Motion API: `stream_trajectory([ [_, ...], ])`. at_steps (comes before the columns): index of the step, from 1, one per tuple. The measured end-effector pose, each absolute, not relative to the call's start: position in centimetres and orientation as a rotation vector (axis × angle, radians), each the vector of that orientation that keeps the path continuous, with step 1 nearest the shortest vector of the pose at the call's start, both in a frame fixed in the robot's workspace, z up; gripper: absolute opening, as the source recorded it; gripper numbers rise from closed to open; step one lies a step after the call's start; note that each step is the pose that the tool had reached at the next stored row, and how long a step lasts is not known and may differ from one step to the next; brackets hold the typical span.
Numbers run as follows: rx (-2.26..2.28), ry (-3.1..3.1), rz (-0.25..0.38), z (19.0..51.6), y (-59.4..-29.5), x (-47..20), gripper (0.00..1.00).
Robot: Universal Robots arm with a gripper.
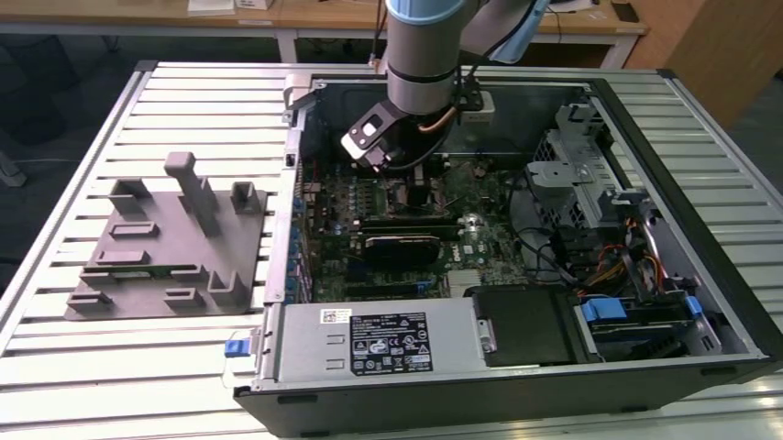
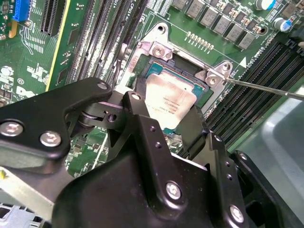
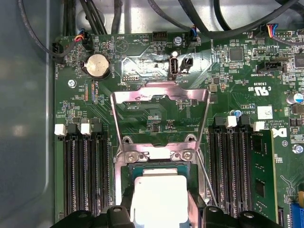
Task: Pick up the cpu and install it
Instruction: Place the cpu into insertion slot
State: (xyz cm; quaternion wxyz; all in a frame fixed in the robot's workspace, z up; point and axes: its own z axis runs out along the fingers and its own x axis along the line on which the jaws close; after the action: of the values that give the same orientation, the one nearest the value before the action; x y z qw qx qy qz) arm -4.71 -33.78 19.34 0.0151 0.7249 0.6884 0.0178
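The cpu (image 2: 167, 94) is a small square chip with a silvery-white top. It sits at the open motherboard socket (image 2: 190, 71), level with the socket frame. My gripper (image 2: 166, 109) is right over it, with one black finger (image 2: 135, 102) against each of two opposite edges of the chip, so it is shut on the chip. In the first wrist view the cpu (image 3: 159, 197) lies between the two fingers (image 3: 124, 209), below the raised metal load plate (image 3: 161, 95). In the exterior view the gripper (image 1: 410, 174) reaches down into the open computer case (image 1: 685, 275) near its far side.
Black memory slots (image 3: 83, 171) flank the socket on both sides. A thin retention lever (image 2: 266, 89) sticks out beside the socket. Cables (image 3: 199, 19) run along the case wall. A grey fixture (image 1: 171, 247) stands on the slatted table at the exterior view's left.
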Motion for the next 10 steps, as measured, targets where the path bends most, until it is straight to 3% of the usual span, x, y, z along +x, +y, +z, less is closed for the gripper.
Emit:
stream_trajectory([
  [9, 2.256, 2.142, 0.057, 19.25, -33.76, -4.69, 0.54],
  [10, 2.256, 2.142, 0.057, 19.26, -33.77, -4.7, 0.6],
])
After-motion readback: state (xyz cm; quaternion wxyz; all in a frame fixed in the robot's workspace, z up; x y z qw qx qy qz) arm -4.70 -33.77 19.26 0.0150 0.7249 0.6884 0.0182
